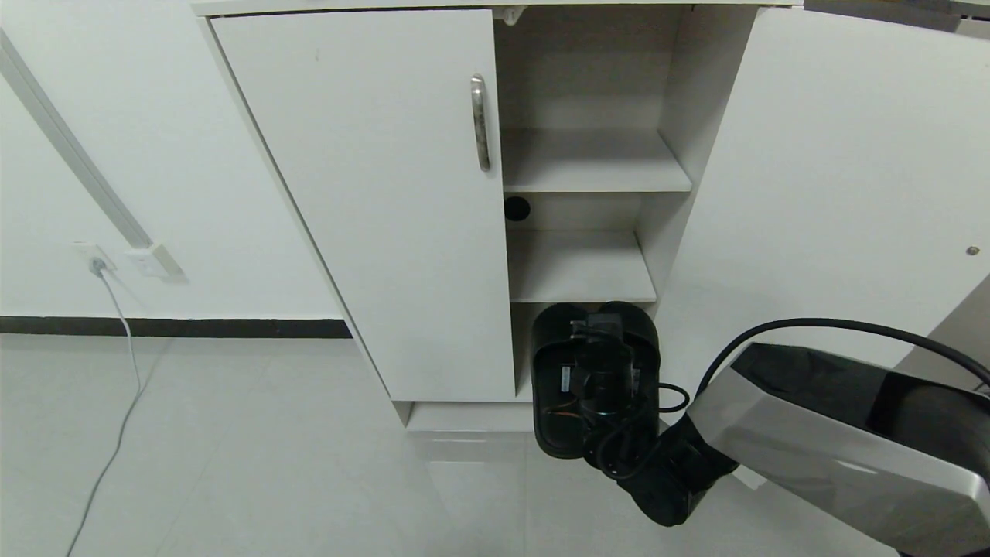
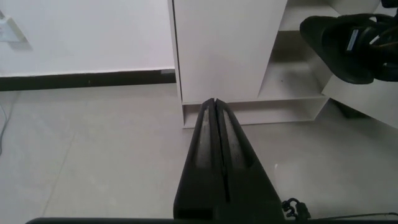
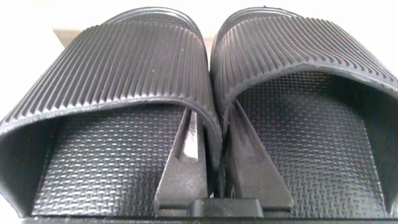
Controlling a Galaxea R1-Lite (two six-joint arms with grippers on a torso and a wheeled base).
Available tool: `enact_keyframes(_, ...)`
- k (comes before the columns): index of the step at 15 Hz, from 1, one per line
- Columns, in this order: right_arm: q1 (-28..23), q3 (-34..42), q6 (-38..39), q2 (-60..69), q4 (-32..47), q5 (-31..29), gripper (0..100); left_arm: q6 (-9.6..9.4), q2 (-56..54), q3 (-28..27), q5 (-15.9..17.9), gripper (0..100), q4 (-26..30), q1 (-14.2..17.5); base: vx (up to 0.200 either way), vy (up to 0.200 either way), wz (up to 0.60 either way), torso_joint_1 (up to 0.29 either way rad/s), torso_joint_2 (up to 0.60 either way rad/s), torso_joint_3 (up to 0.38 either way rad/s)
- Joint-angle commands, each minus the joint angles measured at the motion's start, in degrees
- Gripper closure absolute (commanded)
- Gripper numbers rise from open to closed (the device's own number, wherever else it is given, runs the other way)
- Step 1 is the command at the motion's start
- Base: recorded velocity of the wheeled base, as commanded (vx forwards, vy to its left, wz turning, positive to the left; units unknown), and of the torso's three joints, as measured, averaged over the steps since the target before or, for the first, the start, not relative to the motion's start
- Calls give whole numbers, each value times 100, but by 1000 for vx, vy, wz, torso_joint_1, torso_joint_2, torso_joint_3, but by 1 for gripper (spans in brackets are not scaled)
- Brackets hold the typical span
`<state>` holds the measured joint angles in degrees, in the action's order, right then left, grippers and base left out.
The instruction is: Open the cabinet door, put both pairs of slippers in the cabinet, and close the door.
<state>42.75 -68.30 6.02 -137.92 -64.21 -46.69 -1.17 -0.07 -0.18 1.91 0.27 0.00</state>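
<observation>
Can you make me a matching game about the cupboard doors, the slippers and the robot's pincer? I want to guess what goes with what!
Things:
1. left door
2. right door
3. black slippers
4. left pincer

States:
A. swung wide open
B. pinched in the right pincer, at the cupboard's bottom opening
C. closed, with a metal handle on it
D. shut on nothing, above the floor

Right pairs: 1-C, 2-A, 3-B, 4-D.
</observation>
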Motion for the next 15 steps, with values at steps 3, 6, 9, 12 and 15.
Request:
enact_keyframes(3, -21, 10, -13, -77, -22, 11, 100, 3, 7, 1, 2, 100, 0, 0, 0, 0, 0, 0, 0, 0)
enact_keyframes(6, -21, -8, -22, -68, -22, 2, 100, 38, 7, 1, 2, 100, 0, 0, 67, 0, 0, 1, -1, 1)
enact_keyframes(9, -21, -8, -22, -59, -22, 11, 100, 47, 7, 1, 2, 100, 0, 0, 200, 0, 0, -4, -1, 4)
enact_keyframes(12, -21, -8, -31, -50, -22, 2, 100, 47, 7, 1, 2, 100, 0, 0, 200, 0, 0, 4, 7, 1)
enact_keyframes(15, -21, -8, -31, -50, -30, 2, 100, 47, 7, 1, 2, 100, 0, 0, 200, 0, 0, 4, 2, -1)
